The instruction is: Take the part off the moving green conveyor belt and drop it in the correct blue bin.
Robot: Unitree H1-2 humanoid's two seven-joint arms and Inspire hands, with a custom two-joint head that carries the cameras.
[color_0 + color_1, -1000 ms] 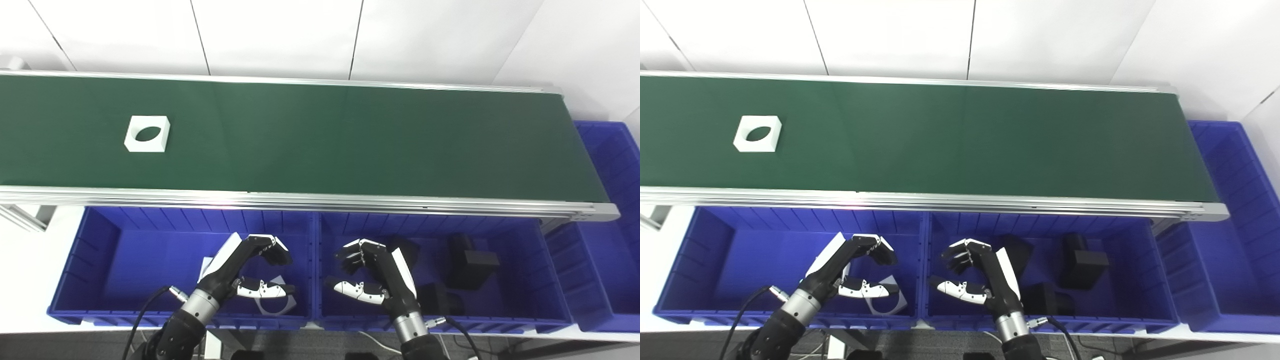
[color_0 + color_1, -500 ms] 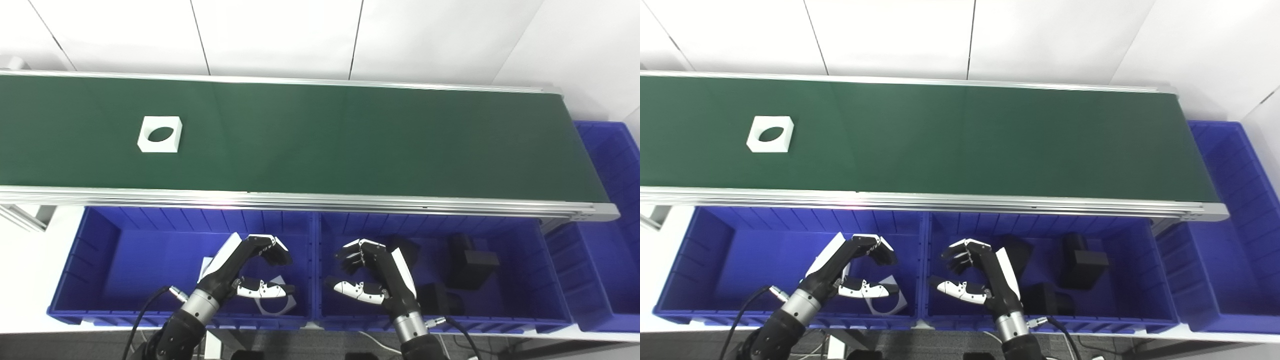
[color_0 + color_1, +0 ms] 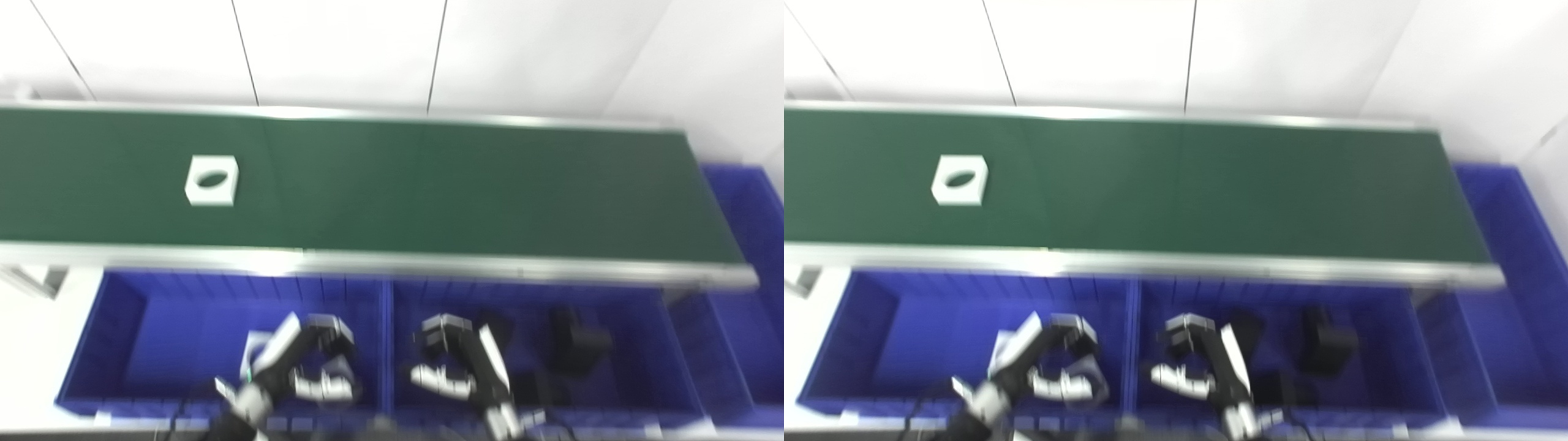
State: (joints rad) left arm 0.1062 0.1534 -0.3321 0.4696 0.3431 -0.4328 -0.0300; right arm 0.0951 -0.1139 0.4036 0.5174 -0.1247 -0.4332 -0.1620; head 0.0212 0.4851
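White square part (image 3: pixel 211 180) with round hole rides the green conveyor belt (image 3: pixel 429 184), left end. Looks rigid, light (plastic, probably); grip opposite flat sides. Left hand (image 3: pixel 306 361) and right hand (image 3: pixel 456 361) hover over blue bins (image 3: pixel 122 318), fingers curled apart, empty.

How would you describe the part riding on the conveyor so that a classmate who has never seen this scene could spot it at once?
Find the long green conveyor belt running across the scene above the blue bins. On its left stretch lies the white square block with an oval hole through its middle. It is the only thing on the belt, and its white colour sets it apart from the black parts in the right bin.
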